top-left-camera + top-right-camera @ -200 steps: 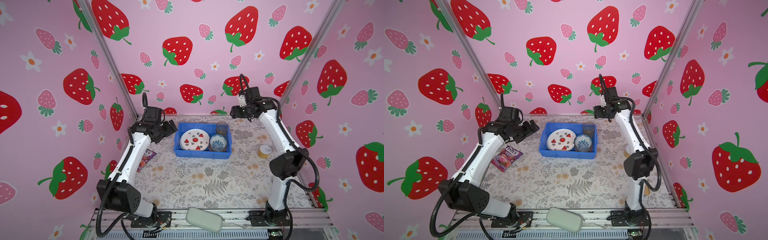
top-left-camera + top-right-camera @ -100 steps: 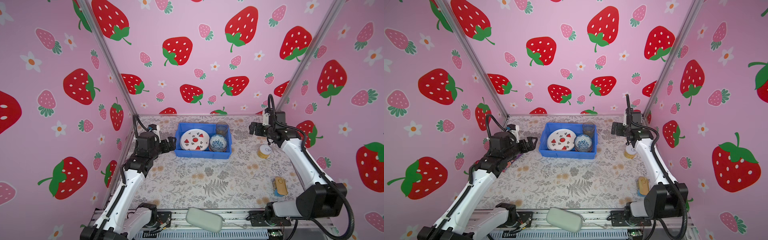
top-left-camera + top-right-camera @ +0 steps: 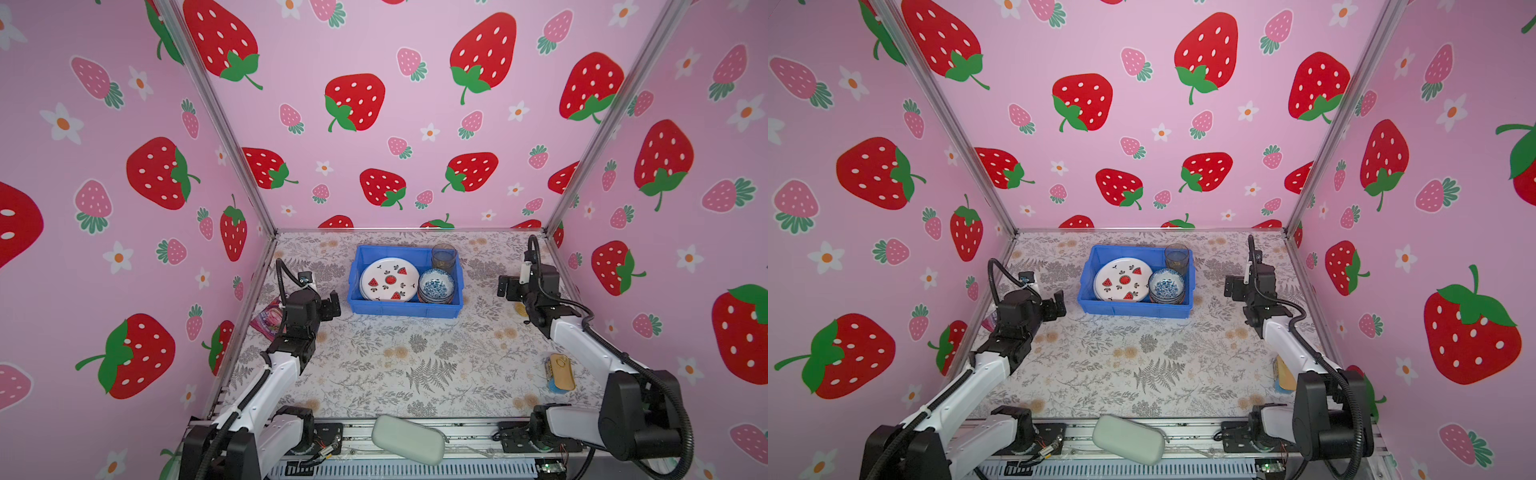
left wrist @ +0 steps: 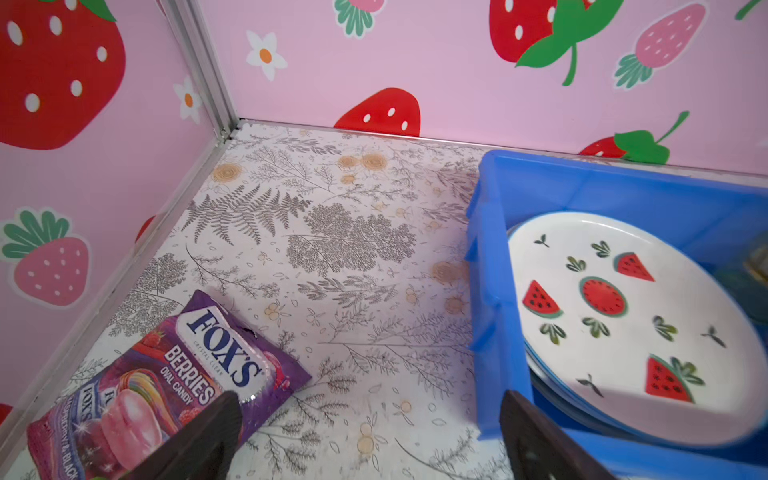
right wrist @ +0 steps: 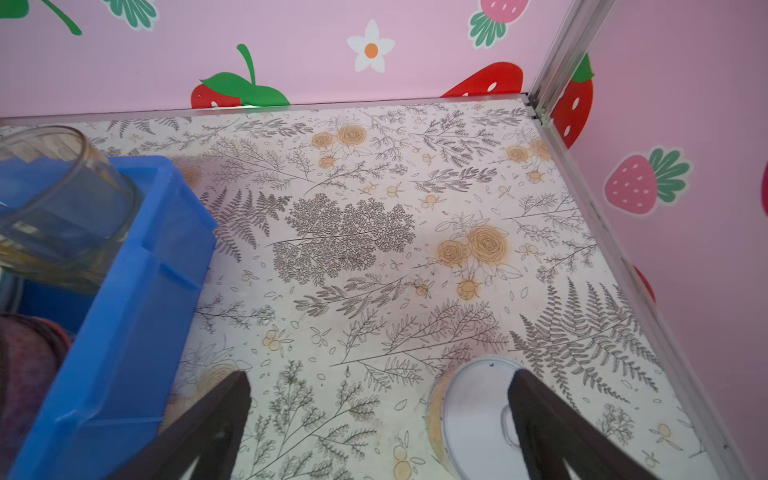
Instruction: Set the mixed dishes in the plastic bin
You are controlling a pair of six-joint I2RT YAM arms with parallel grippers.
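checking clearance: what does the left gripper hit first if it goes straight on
Likely nothing near: the open left gripper faces bare mat, then the back wall. One finger might clip the corner of the blue bin; depth unclear.

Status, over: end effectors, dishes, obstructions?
Left end effector open, empty. Right end effector open, empty. Watermelon plate, bowl, tumbler inside blue bin. Nothing blocking.

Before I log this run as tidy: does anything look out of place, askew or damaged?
Yes. The pale grey-green pouch lies askew on the front metal rail, off the floral table. The purple candy bag sits at the table's left edge. Inside the blue bin nothing looks spilled or broken.
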